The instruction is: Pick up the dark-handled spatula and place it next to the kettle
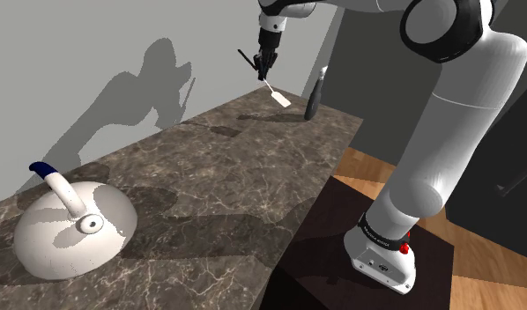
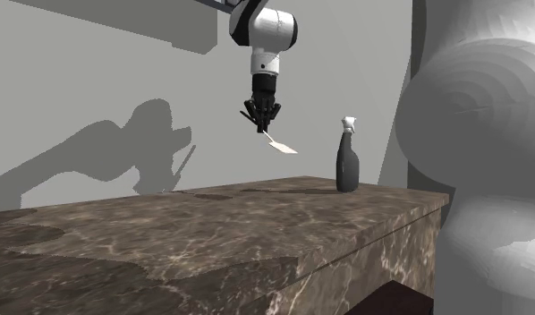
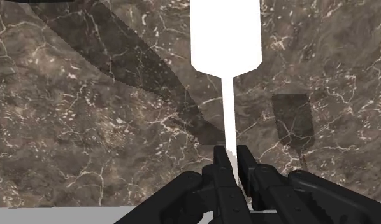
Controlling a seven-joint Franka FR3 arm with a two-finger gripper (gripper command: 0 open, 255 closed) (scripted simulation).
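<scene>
My black gripper (image 1: 265, 69) hangs high above the far end of the marble counter (image 1: 235, 176), shut on the spatula (image 1: 280, 99). The spatula's white blade slants down from the fingers, and its dark handle sticks up on the other side. In the second exterior view the gripper (image 2: 263, 119) holds the spatula (image 2: 282, 147) well above the counter (image 2: 257, 224). In the wrist view the gripper (image 3: 230, 156) clasps the thin white shaft, with the blade (image 3: 225, 38) over the marble. The white domed kettle (image 1: 72, 231), its handle blue-tipped, stands at the shoulder view's lower left, far from the gripper.
A dark spray bottle (image 1: 315, 92) with a white nozzle stands near the counter's far corner, off to the right of the gripper, and also shows as a bottle (image 2: 347, 161) in the second exterior view. A grey wall backs the counter. Wooden floor (image 1: 376, 167) lies beyond its edge.
</scene>
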